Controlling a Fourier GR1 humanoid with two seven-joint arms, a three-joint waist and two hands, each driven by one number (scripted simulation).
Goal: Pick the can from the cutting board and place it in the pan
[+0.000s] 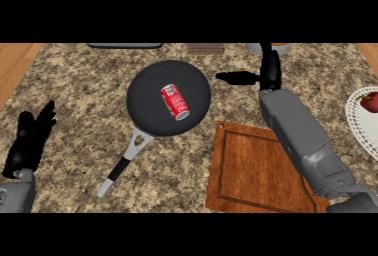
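A red can [175, 101] lies on its side inside the black pan [151, 85], slightly right of the pan's middle. The pan's grey and black handle [124, 162] points toward the lower left. A brown wooden cutting board [251, 172] lies to the right of the handle with nothing on it; my right forearm crosses its right side. My right hand [269, 70] hangs just right of the pan's far rim, open and holding nothing, with its thumb stretched left toward the pan and its fingers pointing to the counter's far edge. At the left edge, my left hand [31, 137] rests open, fingers up.
A white plate [359, 122] with a red fruit [369, 102] sits at the right edge. Along the counter's far edge are a dark grey object [125, 45], a small brown block [205, 48] and a pale round object [255, 48]. Wooden floor shows beyond the counter's left side.
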